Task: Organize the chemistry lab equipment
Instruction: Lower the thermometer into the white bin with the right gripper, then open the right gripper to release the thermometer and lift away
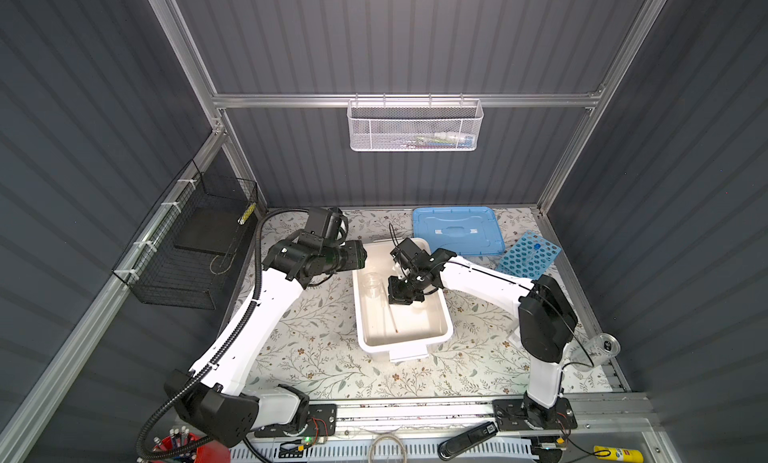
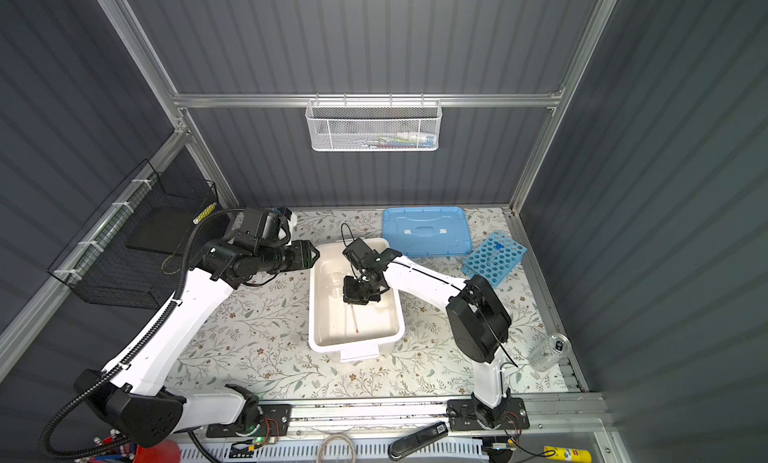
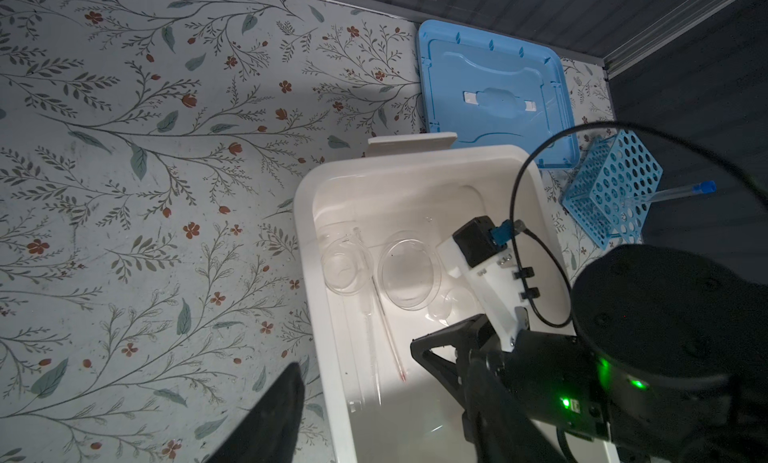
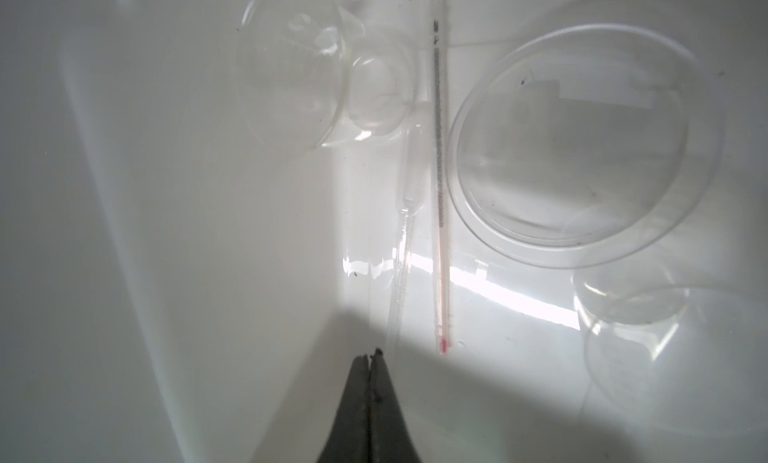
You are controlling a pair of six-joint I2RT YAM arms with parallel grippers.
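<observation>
A white tub (image 1: 445,315) mid-table holds clear glassware. A beaker (image 4: 291,66) lies on its side, beside a clear pipette (image 4: 405,216) and a thin glass rod with a red tip (image 4: 439,191). A round shallow dish (image 4: 582,149) and a small beaker (image 4: 631,315) lie close by. My right gripper (image 4: 371,353) is shut inside the tub, just short of the rod's red tip, with nothing between its jaws. My left gripper (image 1: 362,255) hangs open at the tub's far left corner; both fingers show. The sky-blue rack (image 1: 528,255) holds one blue-capped tube (image 3: 665,193).
The tub's blue lid (image 1: 457,230) lies flat behind the tub. A clear cup (image 1: 602,348) rests at the right edge. A white mesh basket (image 1: 415,124) hangs on the back wall and a black wire basket (image 1: 195,249) on the left wall. A red cup of pens (image 1: 178,448) stands front left.
</observation>
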